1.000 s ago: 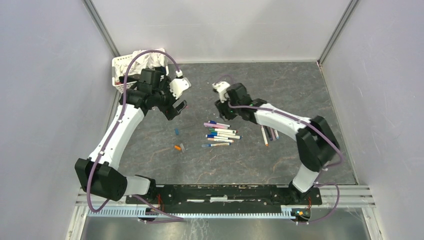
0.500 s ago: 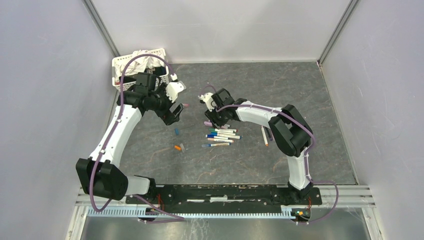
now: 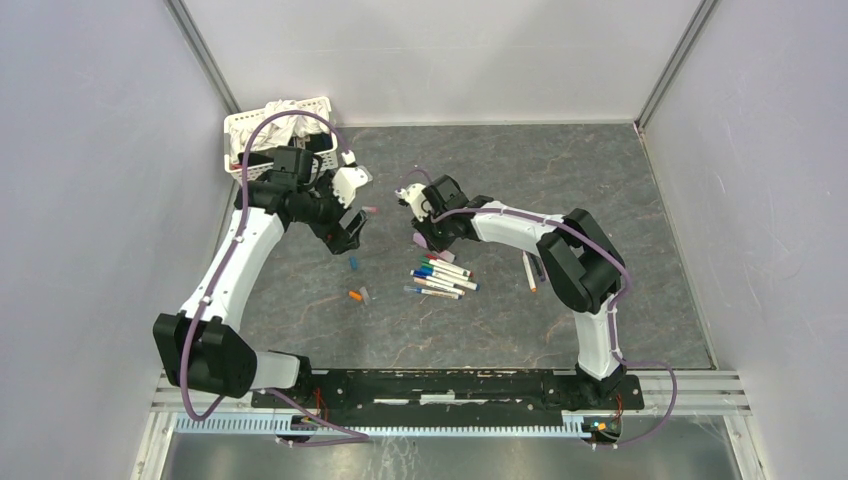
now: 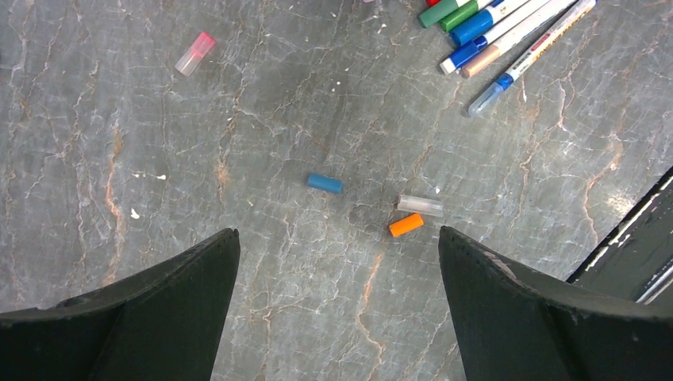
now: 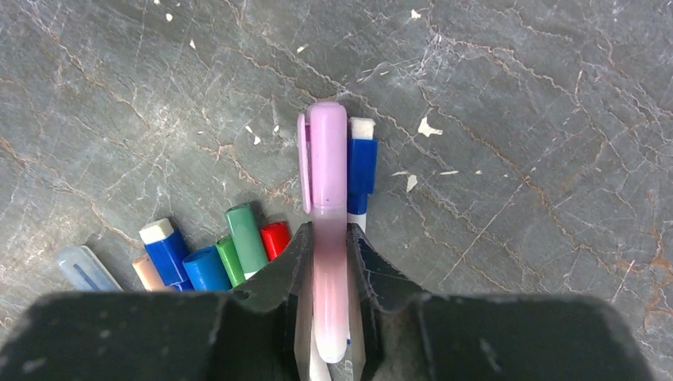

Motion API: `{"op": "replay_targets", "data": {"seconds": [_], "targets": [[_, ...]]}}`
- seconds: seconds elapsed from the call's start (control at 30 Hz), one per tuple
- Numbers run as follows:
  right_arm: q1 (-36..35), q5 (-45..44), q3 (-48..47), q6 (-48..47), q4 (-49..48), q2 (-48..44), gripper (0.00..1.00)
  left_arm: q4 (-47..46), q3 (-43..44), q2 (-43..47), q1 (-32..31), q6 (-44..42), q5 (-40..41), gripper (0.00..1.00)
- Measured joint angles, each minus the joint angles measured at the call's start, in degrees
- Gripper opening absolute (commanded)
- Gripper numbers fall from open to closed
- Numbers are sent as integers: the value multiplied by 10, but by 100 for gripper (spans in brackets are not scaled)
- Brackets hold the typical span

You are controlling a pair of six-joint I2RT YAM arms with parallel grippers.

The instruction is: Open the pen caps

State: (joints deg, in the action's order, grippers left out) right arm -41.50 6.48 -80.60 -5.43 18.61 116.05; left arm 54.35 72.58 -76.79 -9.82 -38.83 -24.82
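No legible text or labels

Soft, even overhead light fills the top view. The pale walls (image 3: 100,200) read bright with a faint lilac cast, the dark marbled bench (image 3: 600,200) is evenly lit, and the arms (image 3: 240,260) throw only faint, blurred shadows. Detail there is small but sharp.

In the left wrist view the bench is crisp, with a pale sheen toward 3 o'clock. The left claw (image 4: 340,232) shows as near-black, featureless wedges at 7 and 5 o'clock.

In the right wrist view the pink cap (image 5: 328,159) is sharp. Its pen (image 5: 329,317) softens toward the lens, and the right claw (image 5: 331,238) at 6 o'clock is a dark, out-of-focus mass.
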Motion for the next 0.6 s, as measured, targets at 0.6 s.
{"op": "replay_targets", "data": {"seconds": [0.6], "targets": [[27, 105, 36, -1, 9, -100, 0, 47, -26, -1, 0, -80, -124, 100]]}}
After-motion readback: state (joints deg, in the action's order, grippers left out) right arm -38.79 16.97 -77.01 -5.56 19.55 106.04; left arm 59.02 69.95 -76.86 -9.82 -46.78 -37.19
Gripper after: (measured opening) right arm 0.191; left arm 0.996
